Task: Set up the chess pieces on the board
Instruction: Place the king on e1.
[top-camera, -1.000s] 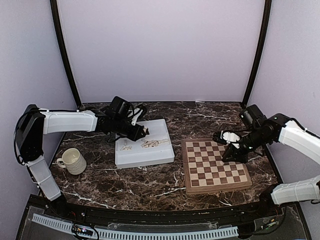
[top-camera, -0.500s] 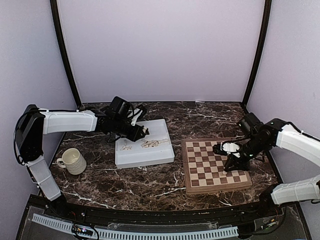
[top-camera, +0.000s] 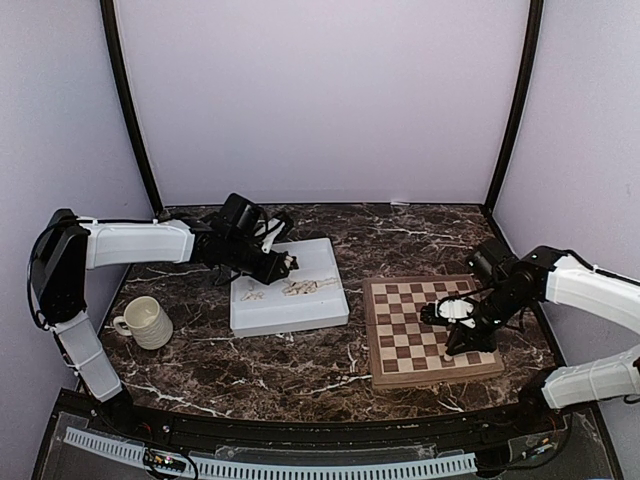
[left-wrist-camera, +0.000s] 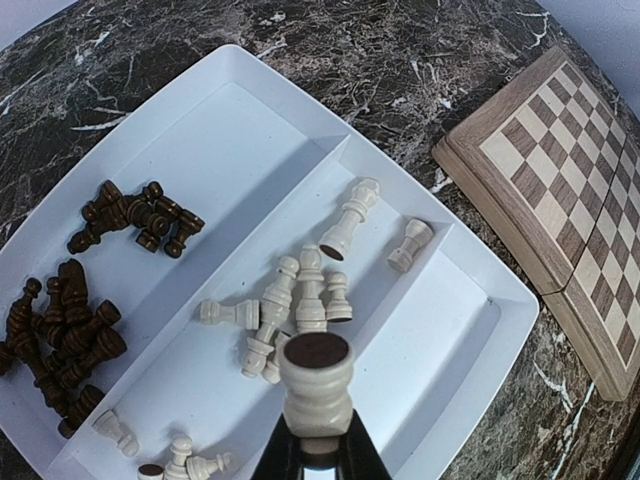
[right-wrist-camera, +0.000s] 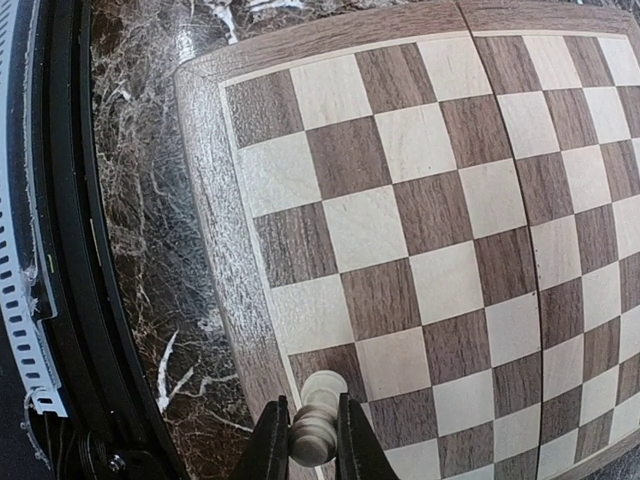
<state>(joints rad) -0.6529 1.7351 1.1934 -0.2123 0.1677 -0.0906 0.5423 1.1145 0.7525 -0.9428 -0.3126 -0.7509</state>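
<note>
Right fingers (right-wrist-camera: 312, 450), set narrow on a cream pawn (right-wrist-camera: 318, 410), hang over an edge square of the board (right-wrist-camera: 215, 270). If I release it tilted or off-centre, the pawn could topple and roll onto the bench (right-wrist-camera: 150, 200). My left fingers (left-wrist-camera: 318, 455), equally narrow, pinch a cream piece (left-wrist-camera: 316, 375) above the white tray (left-wrist-camera: 230, 120); a slack grip would drop it among the loose pieces (left-wrist-camera: 300, 300) lying there.

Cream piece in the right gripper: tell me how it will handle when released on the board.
The cream piece looks like rigid turned wood, so it should not flex in the right gripper. Small and slim, it is probably light and apt to tip if released tilted. Being round, it would likely roll on the smooth chessboard once toppled.
</note>
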